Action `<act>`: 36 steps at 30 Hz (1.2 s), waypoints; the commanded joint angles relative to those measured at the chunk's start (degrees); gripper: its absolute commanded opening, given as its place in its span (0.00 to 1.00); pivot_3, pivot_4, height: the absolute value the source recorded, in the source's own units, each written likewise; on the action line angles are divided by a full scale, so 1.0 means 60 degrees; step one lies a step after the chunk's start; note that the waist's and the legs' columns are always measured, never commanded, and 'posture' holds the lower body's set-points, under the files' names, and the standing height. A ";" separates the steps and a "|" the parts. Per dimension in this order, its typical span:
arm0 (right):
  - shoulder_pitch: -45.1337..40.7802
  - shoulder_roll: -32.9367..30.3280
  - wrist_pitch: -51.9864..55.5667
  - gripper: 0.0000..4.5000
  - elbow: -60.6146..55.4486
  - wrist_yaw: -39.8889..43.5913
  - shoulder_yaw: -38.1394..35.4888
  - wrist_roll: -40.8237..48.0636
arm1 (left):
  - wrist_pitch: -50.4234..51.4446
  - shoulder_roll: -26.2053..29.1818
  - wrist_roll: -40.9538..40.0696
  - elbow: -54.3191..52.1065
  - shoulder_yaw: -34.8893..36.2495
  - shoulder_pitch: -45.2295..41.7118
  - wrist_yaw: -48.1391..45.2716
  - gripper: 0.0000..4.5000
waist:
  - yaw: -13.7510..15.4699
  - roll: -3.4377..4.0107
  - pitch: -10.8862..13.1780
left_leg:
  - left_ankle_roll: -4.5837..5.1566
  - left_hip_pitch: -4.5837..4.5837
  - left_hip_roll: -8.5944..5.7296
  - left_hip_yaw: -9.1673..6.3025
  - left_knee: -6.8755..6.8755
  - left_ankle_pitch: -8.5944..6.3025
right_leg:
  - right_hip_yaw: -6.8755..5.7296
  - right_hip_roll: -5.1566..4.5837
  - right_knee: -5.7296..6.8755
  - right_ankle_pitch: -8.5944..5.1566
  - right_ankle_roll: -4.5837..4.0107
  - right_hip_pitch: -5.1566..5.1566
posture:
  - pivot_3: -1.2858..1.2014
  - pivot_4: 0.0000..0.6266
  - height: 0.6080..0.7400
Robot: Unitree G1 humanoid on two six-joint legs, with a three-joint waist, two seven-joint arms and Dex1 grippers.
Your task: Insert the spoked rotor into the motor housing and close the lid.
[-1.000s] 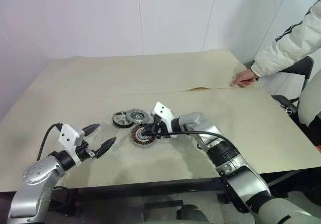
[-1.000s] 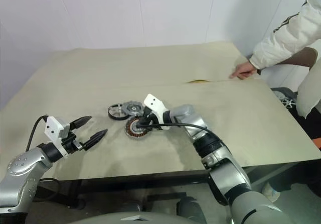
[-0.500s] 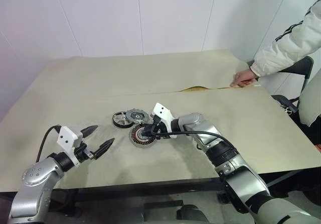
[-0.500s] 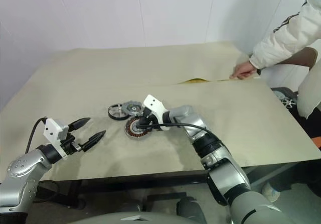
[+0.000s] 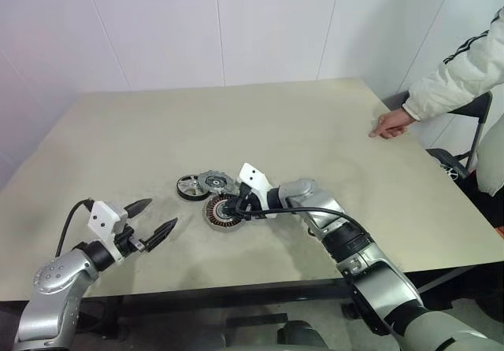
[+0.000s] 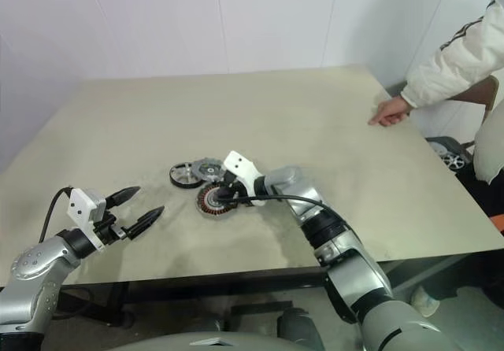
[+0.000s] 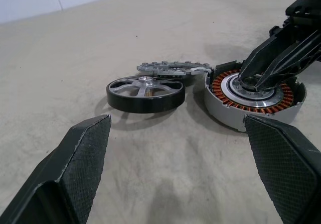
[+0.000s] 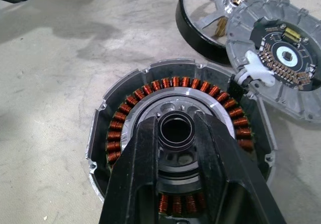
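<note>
Motor housing (image 5: 223, 212) lies flat on the table (image 5: 315, 138), lower centre-left of the head views, with the lid (image 5: 216, 182) and the spoked rotor (image 5: 191, 187) just above and left of it. The head views cannot settle what the right gripper (image 8: 176, 128) grips; its wrist view can: the jaws stand narrow, closed on either side of a small dark ring (image 8: 176, 128) over the housing's silver hub, inside the copper windings. That view also shows the lid's dark inner face with a white connector, its edge leaning on the rotor's rim. From the left wrist view, the rotor stands flat, the lid propped behind it. The left gripper (image 5: 156, 221) hovers at lower left, jaws wide and empty, well apart from the parts. Since a second ago, the raised fold across the table has flattened, and the person's hand (image 5: 391, 123) at the right edge has shifted slightly.
</note>
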 commanded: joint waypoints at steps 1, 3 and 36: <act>-0.0046 0.0085 -0.0065 0.15 -0.0233 0.0007 -0.0021 0.0012 | -0.0316 0.0012 0.0024 -0.0002 0.0140 -0.0117 -0.0088 1.00 | 0.0001 -0.0001 0.0000 | 0.0000 0.0000 0.0000 0.0000 0.0000 0.0000 | 0.0000 0.0000 0.0000 0.0000 0.0000 0.0000 | 0.52 0.00 1.00; -0.0034 0.0083 -0.0074 0.15 -0.0225 0.0003 -0.0009 0.0007 | -0.0363 0.0007 0.0029 0.0052 0.0133 -0.0126 -0.0102 1.00 | 0.0000 0.0000 0.0000 | 0.0000 0.0000 0.0000 -0.0001 0.0000 0.0000 | 0.0000 0.0000 0.0000 0.0000 0.0000 0.0000 | 0.52 0.00 1.00; -0.0059 0.0111 -0.0191 0.15 -0.0137 -0.0023 0.0026 -0.0004 | -0.0807 -0.0053 0.0131 0.0615 0.0136 -0.0303 -0.0340 1.00 | -0.0002 0.0000 0.0000 | 0.0000 -0.0004 0.0000 -0.0001 -0.0005 0.0000 | 0.0001 0.0000 -0.0001 0.0000 0.0000 -0.0040 | 0.52 0.00 1.00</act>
